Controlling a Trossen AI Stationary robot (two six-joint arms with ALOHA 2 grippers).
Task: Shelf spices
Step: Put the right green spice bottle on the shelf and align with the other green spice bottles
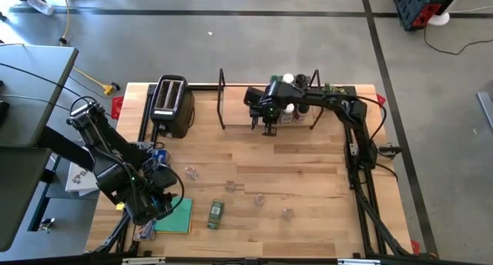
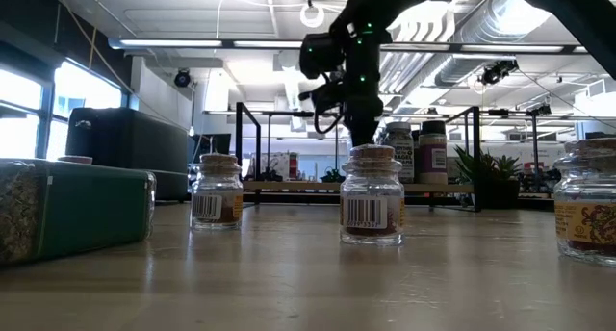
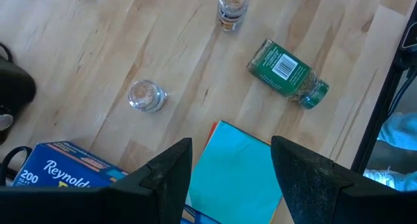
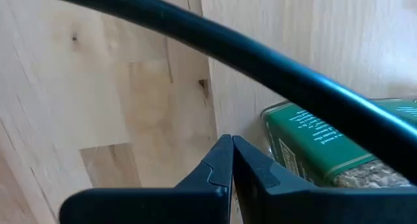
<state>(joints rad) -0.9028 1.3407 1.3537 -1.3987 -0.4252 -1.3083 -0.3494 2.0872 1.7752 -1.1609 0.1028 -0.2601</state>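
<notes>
The shelf (image 1: 266,122) stands at the table's back, a black cable crossing the right wrist view. On it stand spices with white and dark lids (image 1: 291,111) (image 2: 423,153). My right gripper (image 4: 231,160) (image 1: 268,125) points down at the shelf's front, shut with nothing between its fingers, next to a green-labelled jar (image 4: 339,146). Clear corked jars (image 1: 190,172) (image 1: 259,199) (image 2: 372,196) stand on the table, and a green jar (image 1: 216,213) (image 3: 288,73) lies on its side. My left gripper (image 3: 231,178) (image 1: 163,203) waits open at the near left. My right gripper's shut fingers (image 4: 218,165) point down close beside the green-labelled jar's end (image 4: 280,136). I cannot tell whether they touch it.
A black-and-silver toaster (image 1: 171,103) stands left of the shelf. A teal sheet (image 3: 234,159) and a blue Reynolds box (image 3: 58,172) lie under my left gripper. A small potted plant (image 2: 486,172) sits at the shelf's right end.
</notes>
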